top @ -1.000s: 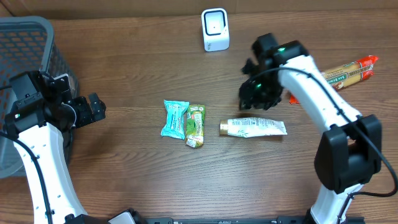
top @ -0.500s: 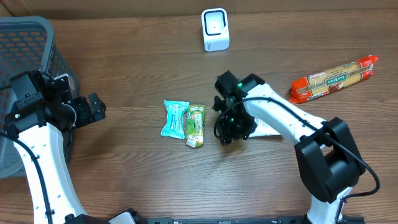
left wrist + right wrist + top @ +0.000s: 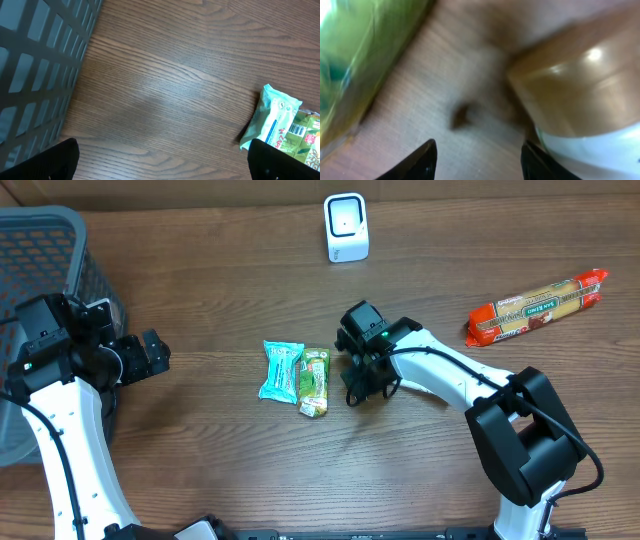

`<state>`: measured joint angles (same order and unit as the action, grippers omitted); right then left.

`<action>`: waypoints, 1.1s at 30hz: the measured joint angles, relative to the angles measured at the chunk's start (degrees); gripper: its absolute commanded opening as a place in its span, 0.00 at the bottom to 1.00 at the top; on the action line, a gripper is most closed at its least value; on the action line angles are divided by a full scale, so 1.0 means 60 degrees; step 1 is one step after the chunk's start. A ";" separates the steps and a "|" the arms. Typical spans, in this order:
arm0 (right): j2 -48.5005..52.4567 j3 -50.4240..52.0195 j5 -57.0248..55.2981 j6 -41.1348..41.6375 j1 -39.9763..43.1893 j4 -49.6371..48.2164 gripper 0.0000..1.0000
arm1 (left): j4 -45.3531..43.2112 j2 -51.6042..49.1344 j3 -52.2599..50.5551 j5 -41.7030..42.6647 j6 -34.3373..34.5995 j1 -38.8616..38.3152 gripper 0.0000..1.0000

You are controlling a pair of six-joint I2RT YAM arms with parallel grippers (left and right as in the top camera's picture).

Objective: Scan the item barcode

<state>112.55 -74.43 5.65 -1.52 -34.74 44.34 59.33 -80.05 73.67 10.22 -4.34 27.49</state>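
Right wrist view: right gripper (image 3: 477,161) is seen half-parted and empty, low beside the gold-capped tube (image 3: 570,90), which lies mid-table next to a green packet (image 3: 365,60). Grasp step is judged in hand. Jaws need shifting over the tube and closing, then the tube is to be carried to the scanner (image 3: 346,227). Left gripper (image 3: 150,355) is held wide, empty. No writing can be read.

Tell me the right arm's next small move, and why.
Probably nudge the right gripper sideways toward the white tube with a gold cap. Its open fingers straddle bare wooden table, the cap lying beside one finger, so closing now would likely miss.
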 measured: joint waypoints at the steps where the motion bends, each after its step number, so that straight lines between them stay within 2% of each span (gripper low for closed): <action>1: 0.0000 0.0000 -0.0146 -0.0004 0.0044 -0.0357 0.58 | 0.0000 0.0000 0.0000 -0.0004 0.0000 0.0000 1.00; 9: 0.0000 0.0000 -0.0889 0.0113 0.0936 -0.2535 0.59 | 0.0000 0.0000 0.0000 0.0000 0.0000 0.0000 1.00; 22: 0.0000 -0.0011 -0.0863 0.0841 0.2062 -0.2849 0.59 | 0.0000 0.0000 0.0000 0.0000 0.0004 0.0000 1.00; 27: -0.0022 -0.0674 -0.0237 0.0962 0.2149 -0.1803 0.63 | 0.0000 0.0000 0.0000 0.0000 0.0000 0.0000 1.00; 33: -0.0692 -0.2783 0.0368 0.0987 0.2310 0.1071 0.79 | 0.0000 0.0000 0.0000 -0.0004 0.0000 0.0000 1.00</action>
<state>108.40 -91.13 7.86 4.40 -20.88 50.76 59.33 -80.05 73.67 10.20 -4.34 27.49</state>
